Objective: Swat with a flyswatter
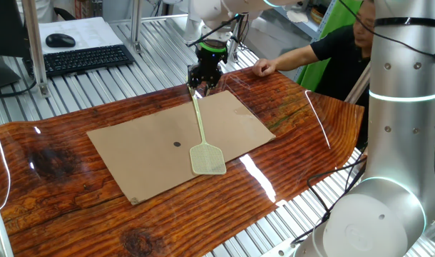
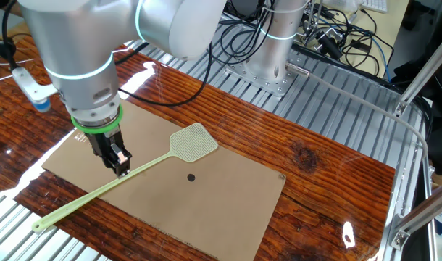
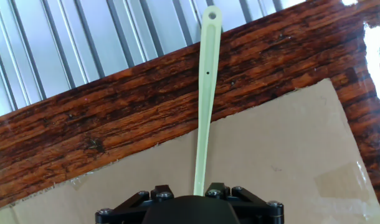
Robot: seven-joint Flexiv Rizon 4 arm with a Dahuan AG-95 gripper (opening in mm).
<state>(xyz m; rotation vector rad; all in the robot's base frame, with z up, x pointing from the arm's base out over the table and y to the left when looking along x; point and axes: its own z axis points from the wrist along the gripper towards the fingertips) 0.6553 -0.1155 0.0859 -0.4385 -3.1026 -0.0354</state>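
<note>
1. One fixed view: the tool [image 1: 202, 82] points down at the far edge of a cardboard sheet [image 1: 153, 146] on the wooden bench [image 1: 289, 153]. It appears closed on the handle of the flyswatter [image 1: 203, 140], though the fingertips are too small to read clearly. From the tool the handle runs toward the camera, and the square mesh head lies flat on the cardboard well away from the tool. A small dark spot [image 1: 177, 143] sits on the cardboard beside the handle, between tool and head. A person's hand [image 1: 263, 67] rests on the bench's far edge, beyond the tool.

2. The other fixed view: the tool [image 2: 120, 164] is clamped on the thin handle of the flyswatter [image 2: 134, 177] partway along it. The mesh head lies on the cardboard sheet [image 2: 221, 203] to one side of the tool; the handle's free end reaches past the cardboard edge on the other side. The dark spot [image 2: 191, 177] lies just below the head.

3. Hand view: the flyswatter [image 3: 205, 93] handle rises straight from between the tool's [image 3: 189, 196] jaws, crossing the cardboard sheet [image 3: 283, 168] and bench [image 3: 115, 118]; its holed tip lies over metal slats [image 3: 84, 43].
</note>
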